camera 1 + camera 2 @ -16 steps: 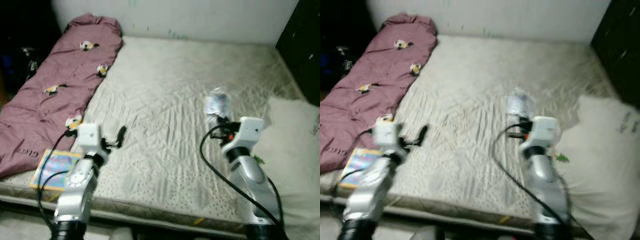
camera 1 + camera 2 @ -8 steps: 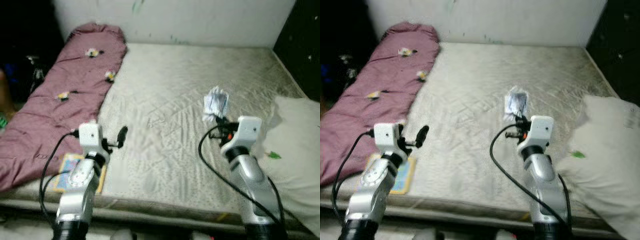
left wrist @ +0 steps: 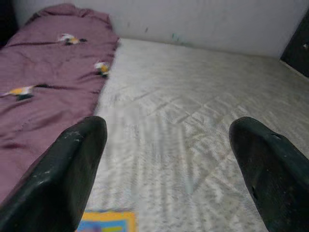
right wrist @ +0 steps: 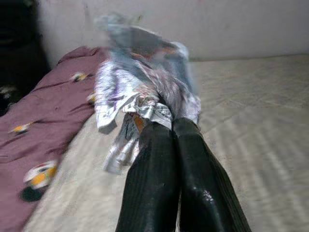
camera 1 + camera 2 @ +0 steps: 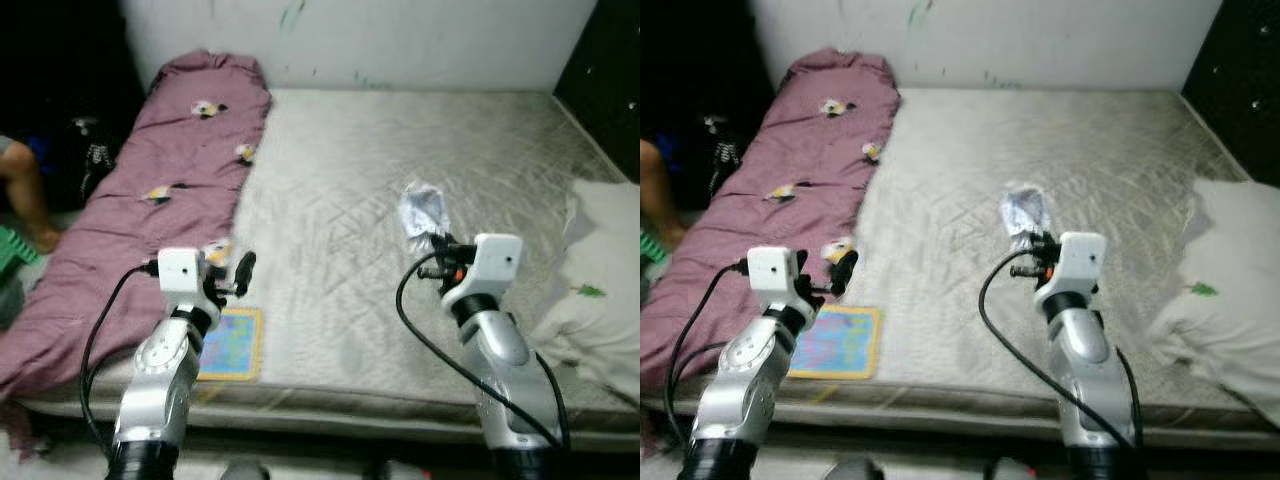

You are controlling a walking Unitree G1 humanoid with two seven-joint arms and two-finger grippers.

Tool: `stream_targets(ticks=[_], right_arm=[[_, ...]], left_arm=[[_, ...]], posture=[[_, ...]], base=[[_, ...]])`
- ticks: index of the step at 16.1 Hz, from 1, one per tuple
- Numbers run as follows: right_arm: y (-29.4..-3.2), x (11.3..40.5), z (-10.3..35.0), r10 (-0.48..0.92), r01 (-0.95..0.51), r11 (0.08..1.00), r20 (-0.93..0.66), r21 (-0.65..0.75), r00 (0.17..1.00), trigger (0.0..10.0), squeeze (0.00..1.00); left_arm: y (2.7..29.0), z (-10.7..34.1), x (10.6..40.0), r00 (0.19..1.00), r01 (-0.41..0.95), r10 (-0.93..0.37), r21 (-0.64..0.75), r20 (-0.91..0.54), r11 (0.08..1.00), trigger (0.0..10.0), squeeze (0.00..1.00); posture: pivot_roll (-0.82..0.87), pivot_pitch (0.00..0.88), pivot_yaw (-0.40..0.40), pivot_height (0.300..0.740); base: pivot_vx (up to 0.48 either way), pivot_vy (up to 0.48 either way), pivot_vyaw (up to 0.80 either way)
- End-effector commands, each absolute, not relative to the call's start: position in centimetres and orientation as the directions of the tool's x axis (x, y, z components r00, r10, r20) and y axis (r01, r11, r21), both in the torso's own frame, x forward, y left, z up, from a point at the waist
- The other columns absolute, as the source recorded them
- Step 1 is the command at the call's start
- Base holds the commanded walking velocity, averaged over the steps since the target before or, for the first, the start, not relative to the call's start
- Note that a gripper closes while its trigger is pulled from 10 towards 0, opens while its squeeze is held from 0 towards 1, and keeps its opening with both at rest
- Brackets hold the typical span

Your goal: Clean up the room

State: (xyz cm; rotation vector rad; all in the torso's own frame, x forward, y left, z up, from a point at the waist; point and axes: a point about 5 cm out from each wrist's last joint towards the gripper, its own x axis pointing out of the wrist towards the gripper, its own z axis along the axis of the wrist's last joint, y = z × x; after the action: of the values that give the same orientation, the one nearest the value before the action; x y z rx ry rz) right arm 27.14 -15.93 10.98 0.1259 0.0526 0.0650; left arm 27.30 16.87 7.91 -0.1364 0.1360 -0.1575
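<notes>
Right gripper (image 4: pixel 166 128): 2 fingers clamped on blurred silver wrapper (image 4: pixel 145 82), above mattress (image 5: pixel 400 140). Left gripper (image 3: pixel 169 159): fingers spread, empty. Pillow (image 5: pixel 610 270) cut off.

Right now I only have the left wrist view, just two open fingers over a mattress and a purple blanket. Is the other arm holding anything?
Observer: Yes. The right gripper is shut on a crumpled silver wrapper, held up above the mattress.
Operator: Anything else to tidy near my left side?
Observer: A colourful flat book lies on the mattress near its front edge, just beside the left gripper.
Operator: Anyone around?
Observer: A person's leg shows at the far left, beyond the purple blanket.
</notes>
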Motion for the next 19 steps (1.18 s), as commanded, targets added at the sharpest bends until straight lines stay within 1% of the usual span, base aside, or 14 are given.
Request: stream_targets(ticks=[1, 19], right_arm=[[-15.25, 27.44, 11.72, 0.087, -0.084, 0.988, -0.02, 0.13, 0.996, 10.0, 0.0], [-14.63, 27.3, 11.06, 0.121, -0.115, 0.986, -0.051, 0.121, 0.991, 10.0, 0.0]], left_arm=[[17.55, 8.07, 27.4, 0.981, 0.127, -0.144, -0.132, -0.127, 0.983, 10.0, 0.0], [17.27, 8.12, 27.43, 0.98, 0.137, -0.154, -0.135, -0.127, 0.981, 10.0, 0.0]], posture=[[-0.04, 0.0, 0.022, 0.74], [-0.04, 0.0, 0.015, 0.74]], base=[[0.0, 0.48, 0.0], [0.0, 0.48, 0.0]])
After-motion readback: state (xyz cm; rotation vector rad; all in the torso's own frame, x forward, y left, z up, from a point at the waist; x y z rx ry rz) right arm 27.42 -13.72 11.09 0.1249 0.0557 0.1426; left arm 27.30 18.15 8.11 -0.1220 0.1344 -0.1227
